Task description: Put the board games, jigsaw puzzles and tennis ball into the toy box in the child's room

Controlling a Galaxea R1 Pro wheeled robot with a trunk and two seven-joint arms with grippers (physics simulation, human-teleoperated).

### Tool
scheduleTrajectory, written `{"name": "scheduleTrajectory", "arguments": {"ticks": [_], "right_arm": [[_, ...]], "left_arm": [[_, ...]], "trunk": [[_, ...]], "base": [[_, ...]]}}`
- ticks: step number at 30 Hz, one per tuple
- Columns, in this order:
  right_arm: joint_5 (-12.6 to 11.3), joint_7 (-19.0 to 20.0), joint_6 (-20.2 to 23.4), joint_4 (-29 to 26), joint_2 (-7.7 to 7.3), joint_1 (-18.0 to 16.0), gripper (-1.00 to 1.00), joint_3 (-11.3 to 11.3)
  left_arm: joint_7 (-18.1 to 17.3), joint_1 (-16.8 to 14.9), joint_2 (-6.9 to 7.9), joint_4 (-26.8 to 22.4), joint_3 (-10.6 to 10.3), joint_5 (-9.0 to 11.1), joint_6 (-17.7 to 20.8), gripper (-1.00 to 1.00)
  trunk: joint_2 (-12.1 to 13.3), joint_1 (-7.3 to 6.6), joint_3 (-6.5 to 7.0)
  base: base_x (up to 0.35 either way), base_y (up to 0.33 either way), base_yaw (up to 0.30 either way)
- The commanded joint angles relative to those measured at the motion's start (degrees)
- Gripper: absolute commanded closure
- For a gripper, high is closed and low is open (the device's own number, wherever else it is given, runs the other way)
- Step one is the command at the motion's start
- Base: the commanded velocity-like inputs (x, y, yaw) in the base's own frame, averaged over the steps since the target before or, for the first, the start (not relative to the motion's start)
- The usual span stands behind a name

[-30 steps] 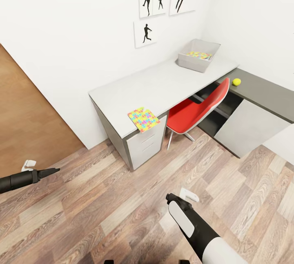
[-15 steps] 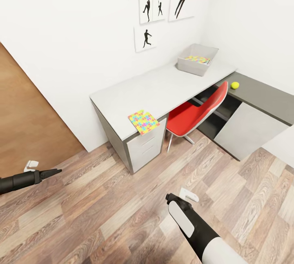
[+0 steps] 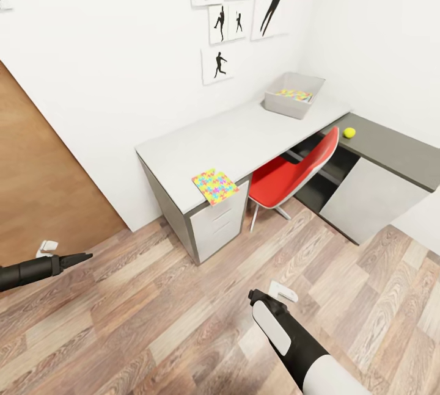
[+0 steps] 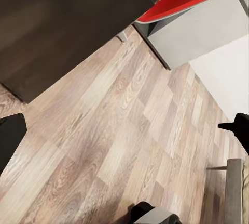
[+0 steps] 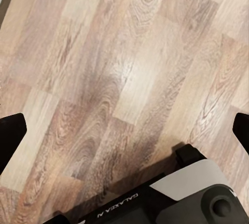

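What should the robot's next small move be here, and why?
Probably roll the base closer to the long pale grey-white desk. The multicoloured jigsaw square overhangs its near edge, one already lies in the shallow pale grey tray, and both empty grippers, left and right, hang over wood-plank floor, well short.

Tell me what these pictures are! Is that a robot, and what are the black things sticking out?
Yes, a robot in a computer-made room. The big picture is from its head. The black things are its arms: the left gripper and the right gripper. Both hold nothing. The two smaller pictures come from cameras on its wrists, looking down at the wood floor. On the table lie a jigsaw puzzle, a tennis ball and the toy box with another puzzle inside. A red chair stands beneath.
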Motion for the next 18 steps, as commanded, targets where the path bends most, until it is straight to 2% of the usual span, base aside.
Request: {"name": "scheduleTrajectory", "arguments": {"ticks": [1,18], "right_arm": [[-0.16,-0.38,0.33,-0.08,-0.04,-0.05,-1.00,0.15],[-0.15,-0.38,0.33,-0.08,0.04,-0.04,-1.00,0.15]], "left_arm": [[-0.22,-0.04,0.00,0.02,0.05,-0.02,0.60,-1.00],[-0.22,-0.04,-0.04,0.12,0.05,-0.10,0.59,-1.00]], "trunk": [[-0.10,0.04,0.01],[-0.10,0.04,1.61]], "base": [[0.000,0.000,0.000],[0.000,0.000,0.000]]}}
